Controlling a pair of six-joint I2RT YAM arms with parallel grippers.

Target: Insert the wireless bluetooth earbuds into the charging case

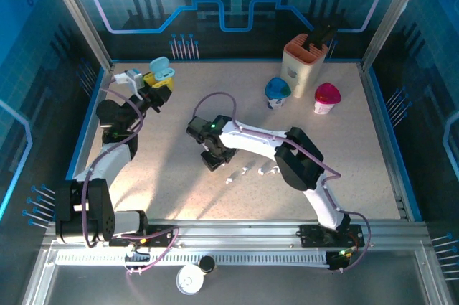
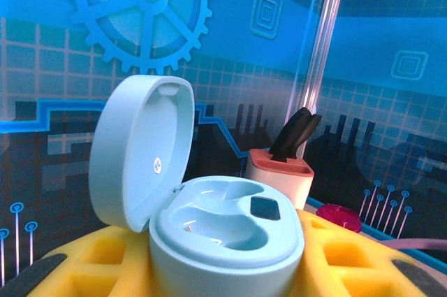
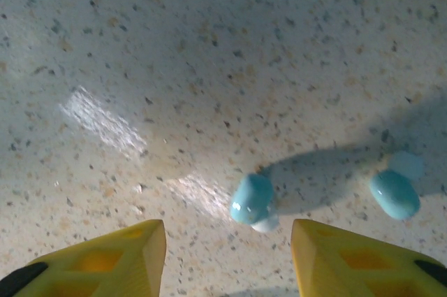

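1. Pale-blue earbud (image 3: 253,203) lies on the speckled tabletop (image 3: 209,66), just ahead of my right gripper (image 3: 229,258). Its yellow fingers (image 3: 119,262) stand apart, and I'd centre the earbud between them before closing.
2. I'd pinch gently, or it may squirt out.
3. My left gripper (image 1: 154,84) is clamped on the open charging case (image 2: 223,234) at the far left. I'd hold it level.

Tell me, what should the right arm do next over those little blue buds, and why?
Probably ease down and forward so the open jaws of the right gripper straddle the nearer pale blue earbud. It lies loose on the table just ahead of the jaws, untouched, while the left gripper holds the charging case with its lid open.
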